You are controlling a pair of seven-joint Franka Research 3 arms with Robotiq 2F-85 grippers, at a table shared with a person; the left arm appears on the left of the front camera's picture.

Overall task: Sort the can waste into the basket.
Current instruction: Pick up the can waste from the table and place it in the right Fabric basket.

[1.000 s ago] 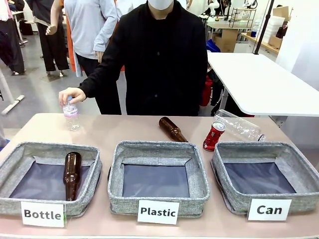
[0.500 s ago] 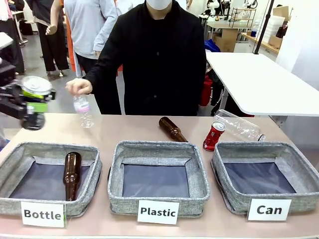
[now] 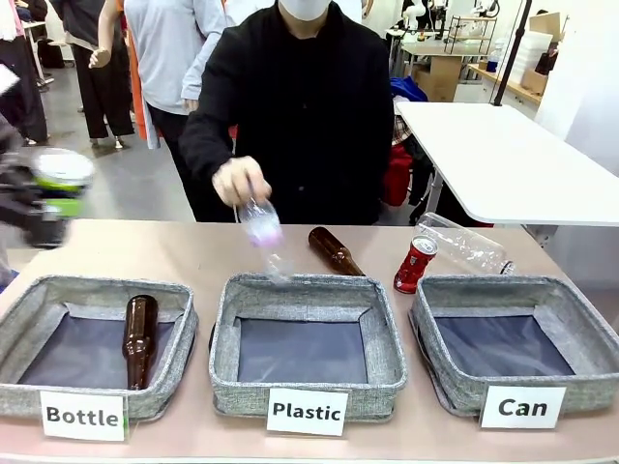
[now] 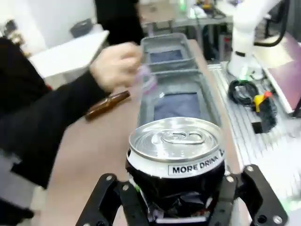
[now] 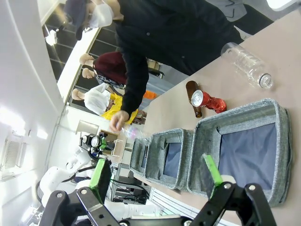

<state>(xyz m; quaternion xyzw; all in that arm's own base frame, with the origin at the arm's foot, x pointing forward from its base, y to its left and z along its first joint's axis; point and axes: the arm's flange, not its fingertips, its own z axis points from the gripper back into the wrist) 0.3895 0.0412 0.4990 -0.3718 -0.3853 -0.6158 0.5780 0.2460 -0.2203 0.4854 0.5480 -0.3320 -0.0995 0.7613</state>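
front view: the left claw (image 3: 56, 196) is at the far left edge, above the counter (image 3: 193, 256), blurred. it is clamped on the dark can (image 3: 63, 168), whose silver top faces up. three grey fabric bins stand in a row along the near edge. the left bin, labelled "bottle" (image 3: 29, 319), holds a brown glass bottle (image 3: 139, 338). the middle one is the bin labelled "plastic" (image 3: 387, 338). the basket (image 3: 590, 324), labelled "can", is at the right. the red can (image 3: 416, 264) lies on the counter just beside the basket's far left corner, outside it. a large clear plastic bottle (image 3: 466, 245) lies just behind it. a second brown bottle (image 3: 336, 250) lies behind the middle bin. the person's hand (image 3: 240, 181) holds a small plastic bottle (image 3: 263, 228) above the far rim of the middle bin.

left wrist view: the left claw (image 4: 175, 197) grips the dark can (image 4: 175, 141) at its crumpled body, with one finger on each side. the can's top is intact and the rim reads "more drink". beyond it lie two grey bins; their labels cannot be read here. the person's hand (image 4: 115, 66) is above the counter.

right wrist view: the right claw (image 5: 156, 172) is spread wide with nothing between its green pads (image 5: 101, 172). the basket (image 5: 277, 136) lies nearest. the red can (image 5: 209, 100) lies on its side just outside it, next to the brown bottle.
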